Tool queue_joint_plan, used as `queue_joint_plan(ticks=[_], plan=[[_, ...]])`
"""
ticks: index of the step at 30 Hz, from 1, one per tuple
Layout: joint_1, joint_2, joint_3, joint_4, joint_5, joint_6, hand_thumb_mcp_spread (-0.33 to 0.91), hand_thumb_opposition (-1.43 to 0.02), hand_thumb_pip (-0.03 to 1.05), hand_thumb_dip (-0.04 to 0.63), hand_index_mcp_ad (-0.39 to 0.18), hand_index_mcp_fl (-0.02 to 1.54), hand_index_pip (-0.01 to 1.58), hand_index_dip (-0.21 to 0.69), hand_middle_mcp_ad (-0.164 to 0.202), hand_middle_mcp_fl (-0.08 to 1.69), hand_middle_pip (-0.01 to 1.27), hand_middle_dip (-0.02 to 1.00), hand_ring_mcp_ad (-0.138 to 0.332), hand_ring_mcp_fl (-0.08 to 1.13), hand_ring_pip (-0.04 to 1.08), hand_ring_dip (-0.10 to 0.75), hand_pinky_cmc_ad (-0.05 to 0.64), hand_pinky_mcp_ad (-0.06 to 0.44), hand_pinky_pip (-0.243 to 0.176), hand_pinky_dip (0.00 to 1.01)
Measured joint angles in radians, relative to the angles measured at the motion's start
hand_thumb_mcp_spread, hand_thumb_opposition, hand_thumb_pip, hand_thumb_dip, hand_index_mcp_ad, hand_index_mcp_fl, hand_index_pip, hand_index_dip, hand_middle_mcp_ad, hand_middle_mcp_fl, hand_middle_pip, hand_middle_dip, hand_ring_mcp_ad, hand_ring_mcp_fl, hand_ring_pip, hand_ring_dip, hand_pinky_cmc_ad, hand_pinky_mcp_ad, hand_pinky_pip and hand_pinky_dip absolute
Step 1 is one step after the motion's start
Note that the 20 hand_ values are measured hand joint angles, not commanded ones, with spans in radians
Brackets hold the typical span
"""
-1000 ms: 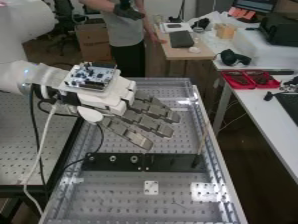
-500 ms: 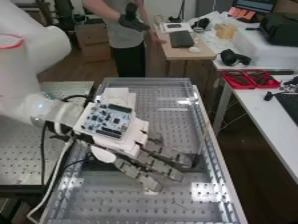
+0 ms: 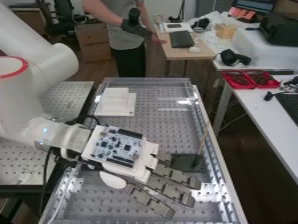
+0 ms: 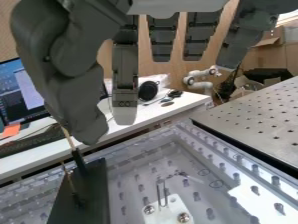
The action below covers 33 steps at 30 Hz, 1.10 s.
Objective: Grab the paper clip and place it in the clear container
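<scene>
In the high view the hand (image 3: 171,190) is over the near part of the bench, its fingers straight and pointing toward the near right. The hand (image 4: 125,75) also hangs open in the wrist view, holding nothing. There a thin wire clip (image 4: 161,191) stands upright at a small white plate (image 4: 169,211) with two screws, apart from the fingers. A clear-walled tray (image 3: 214,150) surrounds the perforated surface; I cannot tell whether it is the clear container.
Beside the hand lies a black strip (image 4: 93,187) with a thin stick (image 3: 202,142) rising from it. A white stepped block (image 3: 116,104) sits farther along the bench. The side table (image 3: 266,117) holds red trays (image 3: 249,79). A person stands behind the bench.
The hand has travelled toward the near end of the bench, past the black strip, and a little to the right in the high view. The white stepped block has come out from behind the arm.
</scene>
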<state>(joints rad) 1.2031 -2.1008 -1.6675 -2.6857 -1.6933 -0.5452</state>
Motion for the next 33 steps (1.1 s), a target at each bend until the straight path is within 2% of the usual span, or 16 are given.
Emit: queue_joint_plan(ticks=[15,21,25,33], plan=[[-0.059,-0.07,0.053,0.014,-0.116,-0.047,0.4,-0.88,0.7,0.29,-0.106,0.23,1.54,0.14,0.068,-0.01,0.11,0.14,0.129,0.0,0.08,0.063,0.262,0.227,-0.089,0.25],[-0.07,-0.079,0.057,0.026,-0.151,-0.072,0.4,-0.88,0.68,0.29,-0.11,0.27,1.54,0.143,0.068,-0.01,0.12,0.14,0.126,0.0,0.08,0.066,0.262,0.227,-0.093,0.22],[-0.074,-0.086,0.061,0.029,-0.175,-0.088,0.43,-0.88,0.68,0.29,-0.134,0.27,1.55,0.145,0.072,-0.01,0.12,0.14,0.126,0.0,0.08,0.073,0.262,0.227,-0.093,0.19],[-0.079,-0.1,0.076,0.029,-0.207,-0.127,0.43,-0.88,0.68,0.29,-0.133,0.28,1.55,0.145,0.072,-0.01,0.12,0.14,0.126,0.0,0.08,0.075,0.262,0.227,-0.089,0.19]])
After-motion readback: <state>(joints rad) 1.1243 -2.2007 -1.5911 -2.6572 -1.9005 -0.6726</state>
